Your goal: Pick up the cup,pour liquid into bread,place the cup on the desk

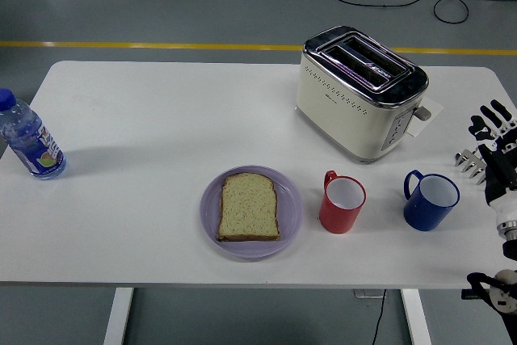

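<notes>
A: What does the robot look like beside the blue cup [430, 201]?

B: Only its right hand [493, 147] shows. The fingers [483, 126] are black with jointed segments, and the fingertips by the cup are black too.

A: And below the hand?

B: A white wrist segment, then black machinery with a rounded joint at the desk's [161, 119] near corner.

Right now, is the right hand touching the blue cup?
Apart. The head view shows bare white table between the right hand, fingers spread at the table's right edge, and the blue cup.
</notes>
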Robot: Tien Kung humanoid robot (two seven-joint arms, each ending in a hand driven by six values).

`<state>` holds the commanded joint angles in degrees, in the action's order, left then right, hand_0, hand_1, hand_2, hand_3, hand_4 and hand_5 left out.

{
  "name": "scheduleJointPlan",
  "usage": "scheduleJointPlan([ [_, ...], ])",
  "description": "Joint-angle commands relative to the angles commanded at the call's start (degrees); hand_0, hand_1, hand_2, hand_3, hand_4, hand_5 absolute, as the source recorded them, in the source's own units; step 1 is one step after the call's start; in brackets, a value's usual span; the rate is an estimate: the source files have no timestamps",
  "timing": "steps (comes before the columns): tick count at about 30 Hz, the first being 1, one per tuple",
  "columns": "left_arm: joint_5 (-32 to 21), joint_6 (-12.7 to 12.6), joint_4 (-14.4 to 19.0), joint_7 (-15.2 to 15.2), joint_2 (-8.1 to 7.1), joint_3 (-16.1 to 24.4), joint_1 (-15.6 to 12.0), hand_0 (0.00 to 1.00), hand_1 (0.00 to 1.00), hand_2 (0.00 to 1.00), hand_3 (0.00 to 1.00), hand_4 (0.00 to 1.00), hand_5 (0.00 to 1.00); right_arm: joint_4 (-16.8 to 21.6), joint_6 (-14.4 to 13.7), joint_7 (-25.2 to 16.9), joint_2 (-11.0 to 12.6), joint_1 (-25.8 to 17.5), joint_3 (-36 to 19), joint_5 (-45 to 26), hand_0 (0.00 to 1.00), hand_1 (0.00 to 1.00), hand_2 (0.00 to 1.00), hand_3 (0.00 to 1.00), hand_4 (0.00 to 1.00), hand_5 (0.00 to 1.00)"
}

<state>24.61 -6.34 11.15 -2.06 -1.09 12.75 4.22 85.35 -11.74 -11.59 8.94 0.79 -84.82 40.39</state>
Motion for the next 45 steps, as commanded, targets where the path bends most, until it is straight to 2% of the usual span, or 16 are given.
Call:
scheduleJointPlan([
  [2,0.03,0.0,-0.01,0.0,-0.01,0.01,0.0,0.648,0.617,0.608,0.527,0.307,0.731,-0.4,4.81,3.98,-0.06,-0.12,-2.38,-5.21,0.747,0.663,0.689,0.616,0.625,0.221],
  [4,0.02,0.0,-0.01,0.0,0.0,0.01,-0.01,0.648,0.617,0.608,0.527,0.307,0.731,-0.85,7.64,6.59,-0.24,-0.28,-4.14,-9.66,0.747,0.663,0.689,0.616,0.625,0.221],
  [7,0.03,-0.01,-0.02,0.03,0.03,0.11,-0.03,0.648,0.617,0.608,0.527,0.307,0.731,-1.75,10.22,9.76,-0.63,-0.43,-6.12,-13.96,0.747,0.663,0.689,0.616,0.625,0.221],
  [9,0.03,-0.02,-0.02,0.04,0.04,0.08,-0.03,0.65,0.615,0.608,0.527,0.306,0.733,-2.32,10.61,10.37,-0.76,-0.33,-6.59,-14.04,0.744,0.666,0.691,0.618,0.629,0.246],
  [23,0.04,-0.02,-0.01,0.04,0.1,0.1,-0.01,0.65,0.616,0.608,0.527,0.306,0.735,-5.24,9.73,10.2,-1.36,0.21,-7.39,-14.34,0.747,0.671,0.693,0.623,0.632,0.276],
  [45,-0.51,0.01,-0.03,-0.03,0.17,-0.91,-0.47,0.649,0.616,0.608,0.526,0.306,0.738,-6.18,8.73,10.22,-1.48,0.09,-7.32,-15.48,0.74,0.667,0.683,0.619,0.631,0.249],
])
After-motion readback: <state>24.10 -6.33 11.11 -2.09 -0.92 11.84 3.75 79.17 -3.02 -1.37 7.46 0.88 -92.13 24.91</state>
